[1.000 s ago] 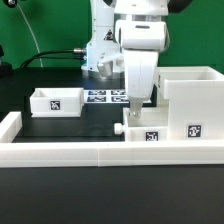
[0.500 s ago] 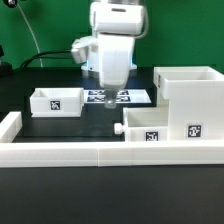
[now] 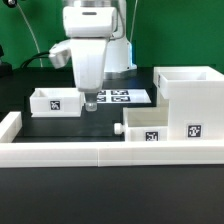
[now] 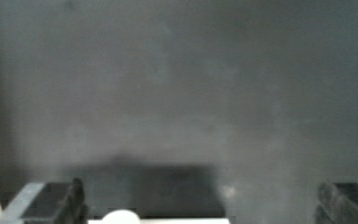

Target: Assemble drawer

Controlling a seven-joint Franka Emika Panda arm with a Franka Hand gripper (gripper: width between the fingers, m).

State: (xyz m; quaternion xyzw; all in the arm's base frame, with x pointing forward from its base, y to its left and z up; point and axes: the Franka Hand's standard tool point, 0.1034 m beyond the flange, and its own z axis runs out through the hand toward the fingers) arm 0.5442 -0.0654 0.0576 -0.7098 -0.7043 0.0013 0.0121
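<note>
The tall open box shell [image 3: 192, 88] stands at the exterior view's right. One small tray [image 3: 158, 126] with a round knob [image 3: 120, 130] lies at its left side, against the low wall. The other small tray [image 3: 55, 101] sits at the exterior view's left. My gripper [image 3: 90, 102] hangs just above the table, close beside the right end of that left tray. In the wrist view the gripper [image 4: 197, 205] is open and empty, its fingers [image 4: 51, 200] wide apart over dark table. A small white rounded bit [image 4: 119, 217] shows at the picture's edge; I cannot tell which part it is.
The marker board [image 3: 122, 97] lies flat on the table behind the gripper. A long low white wall [image 3: 100, 153] borders the table's front and turns up the left side [image 3: 10, 125]. Cables lie at the back left.
The gripper has moved from beside the box shell and the right tray toward the exterior view's left, across the marker board, to the left tray. The parts have not moved.
</note>
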